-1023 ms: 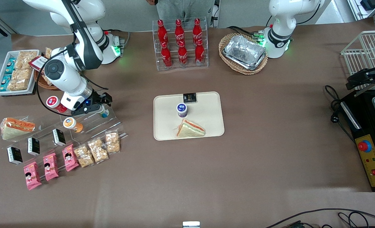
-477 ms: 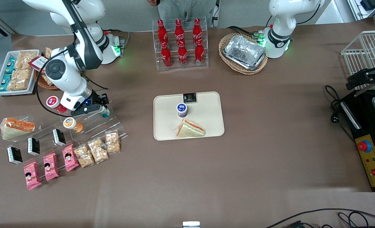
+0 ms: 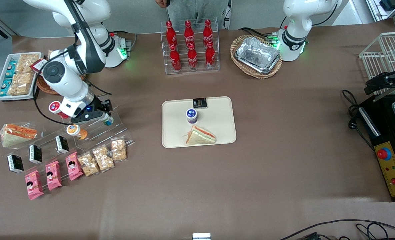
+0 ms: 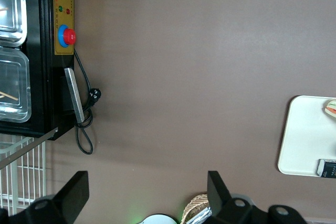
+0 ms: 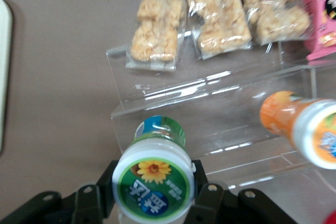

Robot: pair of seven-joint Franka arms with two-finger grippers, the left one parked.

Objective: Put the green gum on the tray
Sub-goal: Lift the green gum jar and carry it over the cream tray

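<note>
The green gum (image 3: 108,119) is a small bottle with a green-rimmed lid and a teal body, lying on the clear stepped stand (image 3: 119,128). My right gripper (image 3: 104,116) is at it. In the right wrist view the lid (image 5: 153,182) sits between the two black fingers (image 5: 106,183), which press on its sides, so my gripper (image 5: 153,186) is shut on it. The beige tray (image 3: 220,110) lies at the table's middle, well apart from the gripper; its edge shows in the right wrist view (image 5: 2,77) and the left wrist view (image 4: 304,135).
On the tray are a blue-purple-lidded bottle (image 3: 191,115), a sandwich (image 3: 200,136) and a black packet (image 3: 199,102). An orange-lidded bottle (image 3: 73,130) and a red-lidded bottle (image 3: 55,107) lie beside the gripper. Snack packets (image 3: 102,157) line the stand's front. A cola rack (image 3: 190,46) stands farther from the camera.
The right arm's wrist has shifted a little toward the working arm's end of the table. The green gum has stayed between the fingers and moved slightly with them.
</note>
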